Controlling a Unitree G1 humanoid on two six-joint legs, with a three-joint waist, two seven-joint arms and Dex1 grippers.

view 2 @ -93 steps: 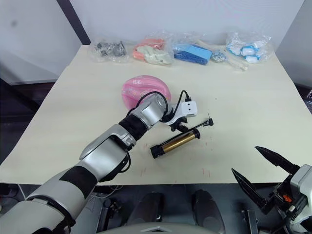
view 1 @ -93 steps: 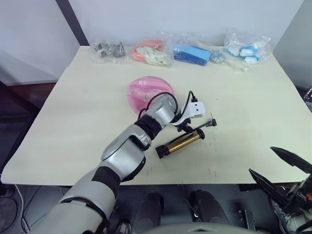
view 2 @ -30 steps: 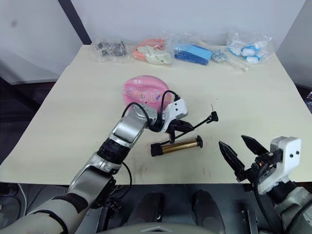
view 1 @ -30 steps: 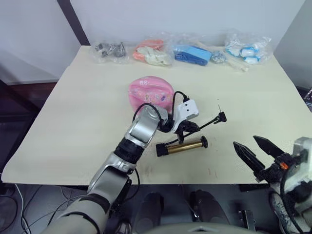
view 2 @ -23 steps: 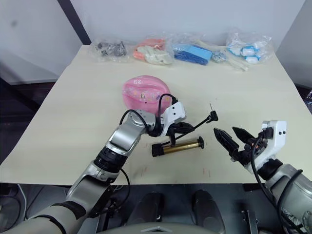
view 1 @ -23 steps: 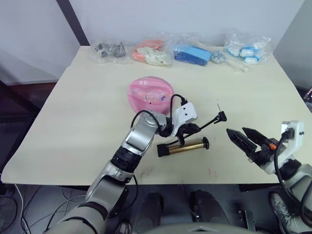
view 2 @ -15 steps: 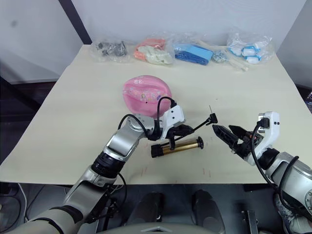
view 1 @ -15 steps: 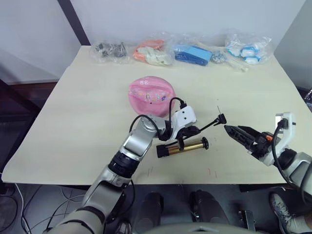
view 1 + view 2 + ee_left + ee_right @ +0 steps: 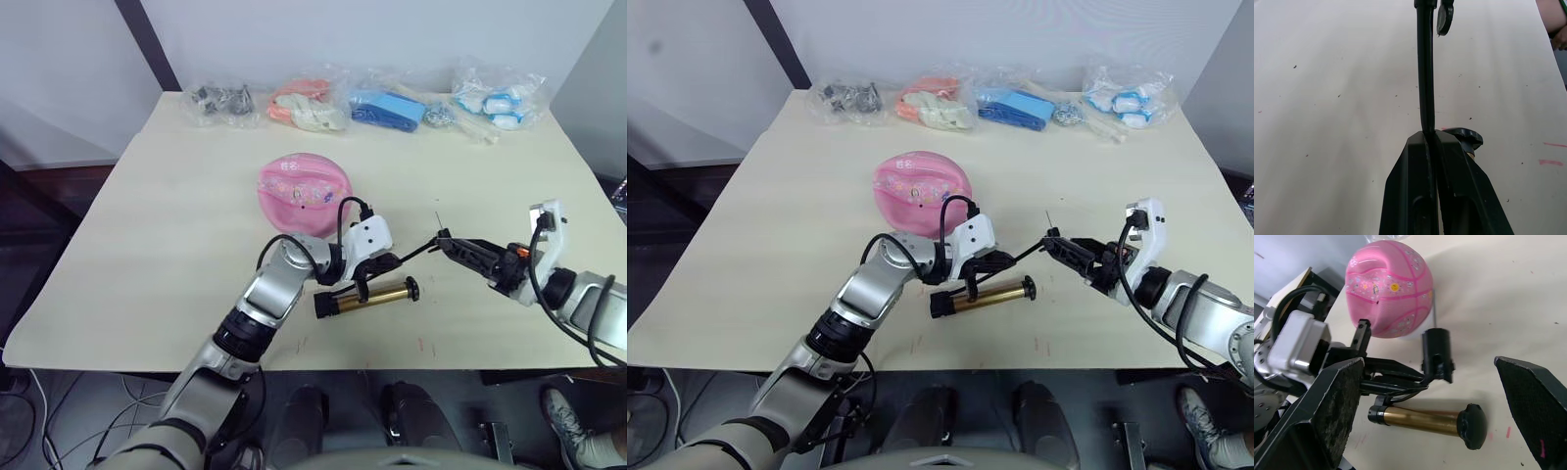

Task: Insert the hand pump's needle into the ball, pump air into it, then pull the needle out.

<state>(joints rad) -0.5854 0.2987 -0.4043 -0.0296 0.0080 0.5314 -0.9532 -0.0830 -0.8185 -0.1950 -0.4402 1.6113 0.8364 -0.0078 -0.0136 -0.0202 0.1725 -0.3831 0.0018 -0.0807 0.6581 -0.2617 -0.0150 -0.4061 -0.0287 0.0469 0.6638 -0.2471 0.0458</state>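
Reaching in from 4 o'clock, the right gripper (image 9: 1055, 245) now has its spread fingers on either side of the needle (image 9: 1046, 218) fitting. Clamped on the hose, the left gripper (image 9: 384, 264) holds the hand pump (image 9: 364, 295) at table centre, the ball (image 9: 304, 192) at 11 o'clock.
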